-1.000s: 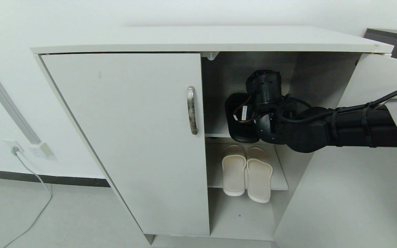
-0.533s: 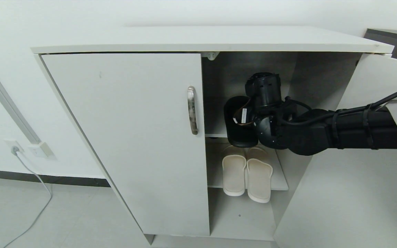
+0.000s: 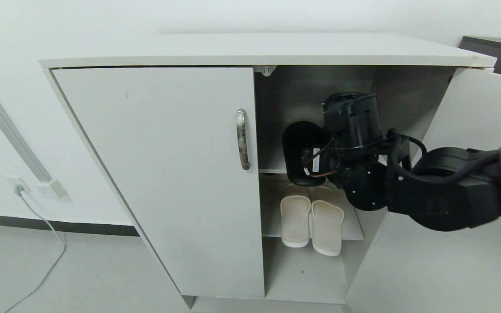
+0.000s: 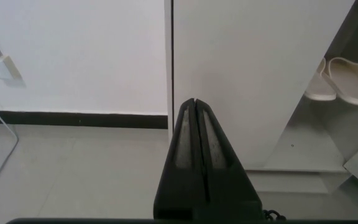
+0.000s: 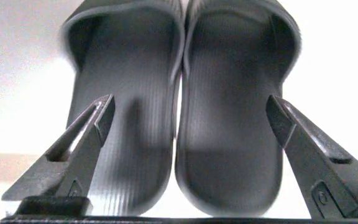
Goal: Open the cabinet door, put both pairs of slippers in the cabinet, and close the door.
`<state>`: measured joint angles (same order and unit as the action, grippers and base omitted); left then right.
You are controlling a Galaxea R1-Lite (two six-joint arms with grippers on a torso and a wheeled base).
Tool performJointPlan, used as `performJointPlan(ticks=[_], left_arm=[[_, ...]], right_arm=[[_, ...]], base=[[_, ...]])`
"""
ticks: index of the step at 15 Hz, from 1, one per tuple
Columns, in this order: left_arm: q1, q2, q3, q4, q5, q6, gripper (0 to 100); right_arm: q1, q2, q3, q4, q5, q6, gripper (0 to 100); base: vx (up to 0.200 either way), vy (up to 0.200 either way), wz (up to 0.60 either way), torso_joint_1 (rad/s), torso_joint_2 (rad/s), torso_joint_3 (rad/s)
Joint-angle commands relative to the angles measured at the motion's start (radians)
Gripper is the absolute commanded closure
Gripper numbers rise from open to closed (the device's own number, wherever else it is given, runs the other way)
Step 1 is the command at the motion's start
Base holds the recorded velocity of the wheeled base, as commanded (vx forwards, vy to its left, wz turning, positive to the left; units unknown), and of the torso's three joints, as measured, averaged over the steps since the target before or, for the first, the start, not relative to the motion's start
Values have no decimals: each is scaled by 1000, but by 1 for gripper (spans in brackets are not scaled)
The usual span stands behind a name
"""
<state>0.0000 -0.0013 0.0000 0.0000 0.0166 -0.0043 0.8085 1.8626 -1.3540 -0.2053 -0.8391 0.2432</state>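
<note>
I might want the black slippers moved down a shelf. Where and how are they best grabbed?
Take the black slippers as one pair at the heel ends, squeezing across their outer sides and coming straight in through the cabinet's open front. They lie side by side, touching, with their heels toward the opening. The open right gripper faces them squarely, its fingers near the pair's outer edges.

A white cabinet [image 3: 250, 48] stands against a wall, its left door [image 3: 159, 174] shut, with a metal handle [image 3: 242, 139], and its right door [image 3: 472, 108] swung open. My right arm [image 3: 429, 195] extends into the open side at the upper shelf [image 3: 270, 170], where a black slipper [image 3: 296, 148] lies just beside my wrist. On the lower shelf [image 3: 355, 230], cream slippers [image 3: 311, 221] sit side by side, their near ends past the front edge.
</note>
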Motion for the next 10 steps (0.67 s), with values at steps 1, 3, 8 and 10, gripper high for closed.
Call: performJointPlan(ticks=[1, 3, 8, 10], left_arm=[[0, 1, 0, 0, 0, 0, 100], [0, 1, 0, 0, 0, 0, 100], [0, 1, 0, 0, 0, 1, 100], [0, 1, 0, 0, 0, 1, 100]], right_arm=[[61, -128, 112, -19, -3, 4, 0], [113, -192, 245, -72, 3, 4, 0], [135, -192, 368, -206, 3, -4, 100], [147, -192, 368, -206, 3, -4, 100]], base=[[0, 0, 0, 0, 0, 0], [0, 0, 0, 0, 0, 0], [0, 0, 0, 0, 0, 0], [0, 0, 0, 0, 0, 0]])
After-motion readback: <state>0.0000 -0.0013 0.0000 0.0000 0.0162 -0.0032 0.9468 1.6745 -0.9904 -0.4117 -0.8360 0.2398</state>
